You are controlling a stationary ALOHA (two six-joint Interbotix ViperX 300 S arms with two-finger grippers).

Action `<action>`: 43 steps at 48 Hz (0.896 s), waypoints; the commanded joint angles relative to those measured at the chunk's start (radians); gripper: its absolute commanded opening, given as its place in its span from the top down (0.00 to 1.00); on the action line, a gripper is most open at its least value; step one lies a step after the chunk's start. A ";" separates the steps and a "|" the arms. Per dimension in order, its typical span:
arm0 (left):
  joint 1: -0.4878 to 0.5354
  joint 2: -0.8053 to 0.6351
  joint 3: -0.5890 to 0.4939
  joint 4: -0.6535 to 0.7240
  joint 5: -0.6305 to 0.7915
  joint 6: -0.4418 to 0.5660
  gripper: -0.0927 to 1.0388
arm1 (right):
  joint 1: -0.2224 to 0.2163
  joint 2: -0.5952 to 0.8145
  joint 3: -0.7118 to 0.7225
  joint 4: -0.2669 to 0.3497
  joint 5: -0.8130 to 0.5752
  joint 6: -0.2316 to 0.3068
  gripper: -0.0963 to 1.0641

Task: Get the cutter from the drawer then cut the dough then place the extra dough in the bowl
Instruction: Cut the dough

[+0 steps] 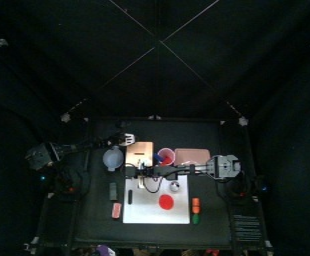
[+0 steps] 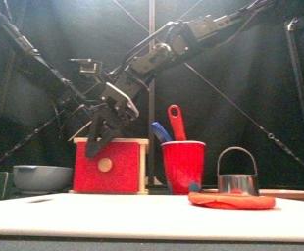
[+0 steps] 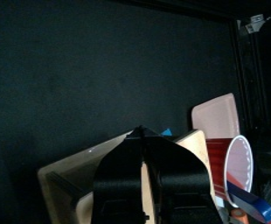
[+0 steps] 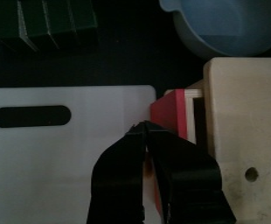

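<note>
The pale wooden box with its red drawer front stands at the back left of the white cutting board. On the board lie flat red dough and the metal cutter with its wire handle, upright behind the dough. My right gripper is shut, its tips at the edge of the drawer front, above the board's rim. My left gripper is shut too, its tips over the box top. The blue-grey bowl sits left of the box.
A red cup holding a blue and a red toy knife stands right of the box, with the pink tray further right. Dark green sushi blocks lie off the board's left side. Both arms reach toward the box.
</note>
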 commanded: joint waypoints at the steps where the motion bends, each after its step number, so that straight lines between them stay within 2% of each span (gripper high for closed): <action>1: -0.005 -0.006 -0.005 -0.005 0.005 0.000 0.64 | -0.020 -0.015 -0.041 -0.017 0.005 0.003 0.54; 16: -0.006 -0.008 -0.005 -0.005 0.006 0.002 0.64 | -0.015 -0.015 -0.098 -0.009 0.018 0.005 0.54; 24: -0.006 -0.041 -0.003 0.002 -0.020 0.009 0.64 | 0.063 -0.060 -0.141 0.012 0.000 0.002 0.54; 28: -0.006 -0.071 0.003 0.026 -0.046 0.012 0.64 | 0.086 -0.097 -0.127 0.018 -0.011 0.003 0.54; 36: -0.006 -0.153 0.028 0.104 -0.063 0.011 0.64 | 0.110 -0.206 -0.009 0.071 -0.069 0.005 0.54; 43: -0.011 -0.249 0.075 0.163 -0.064 0.012 0.64 | 0.123 -0.336 0.187 0.184 -0.166 0.003 0.54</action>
